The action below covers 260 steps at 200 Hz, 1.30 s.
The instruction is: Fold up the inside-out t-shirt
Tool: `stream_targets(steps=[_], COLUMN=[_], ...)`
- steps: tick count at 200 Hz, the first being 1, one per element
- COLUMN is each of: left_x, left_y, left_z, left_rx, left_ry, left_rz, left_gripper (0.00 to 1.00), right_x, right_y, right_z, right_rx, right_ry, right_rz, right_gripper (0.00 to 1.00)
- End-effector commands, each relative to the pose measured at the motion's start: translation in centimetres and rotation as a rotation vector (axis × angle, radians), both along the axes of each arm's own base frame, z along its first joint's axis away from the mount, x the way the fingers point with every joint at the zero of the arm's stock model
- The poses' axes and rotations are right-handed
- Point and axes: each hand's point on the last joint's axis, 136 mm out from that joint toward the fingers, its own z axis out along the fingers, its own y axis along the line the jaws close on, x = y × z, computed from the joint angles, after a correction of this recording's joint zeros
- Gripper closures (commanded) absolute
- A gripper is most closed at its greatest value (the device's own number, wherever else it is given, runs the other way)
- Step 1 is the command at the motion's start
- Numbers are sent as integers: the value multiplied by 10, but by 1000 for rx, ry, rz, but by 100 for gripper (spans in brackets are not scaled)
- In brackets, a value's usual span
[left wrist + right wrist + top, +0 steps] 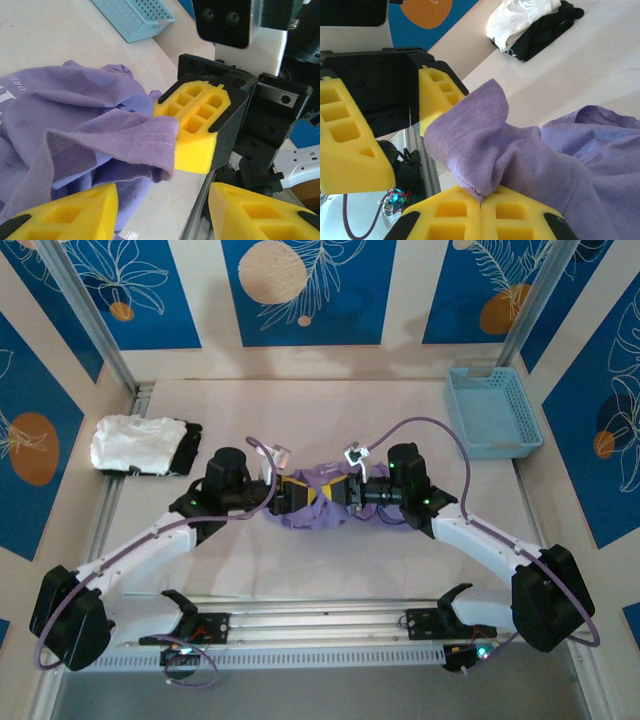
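Table is carrying the inside-out t-shirt, which is lying crumpled at centre between the arms. The top view is placing the blue basket and the folded white garment well apart from it. The shirt is judged light, limp cotton, sagging wherever unsupported, so a stitched edge is offering the surest hold. Right gripper is clenching a hem fold. Left gripper is gaping beside it, holding nothing. The wrist views are resolving the hem stitching.
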Motion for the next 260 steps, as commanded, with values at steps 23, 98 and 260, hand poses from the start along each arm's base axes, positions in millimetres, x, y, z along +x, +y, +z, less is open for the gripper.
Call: stream_targets(steps=[23, 98, 260], left_x=[8, -9, -3], left_y=[-16, -13, -13], left_z=[29, 78, 82], left_rx=[-66, -276, -323], left_ry=[-72, 147, 183], left_rz=[-45, -9, 46], left_gripper=[55, 100, 100], right_x=[-6, 42, -5], right_y=[2, -49, 20], right_z=[9, -24, 19], right_rx=[20, -380, -109], right_ry=[-30, -84, -324], right_rz=[49, -408, -167], right_gripper=[100, 93, 56])
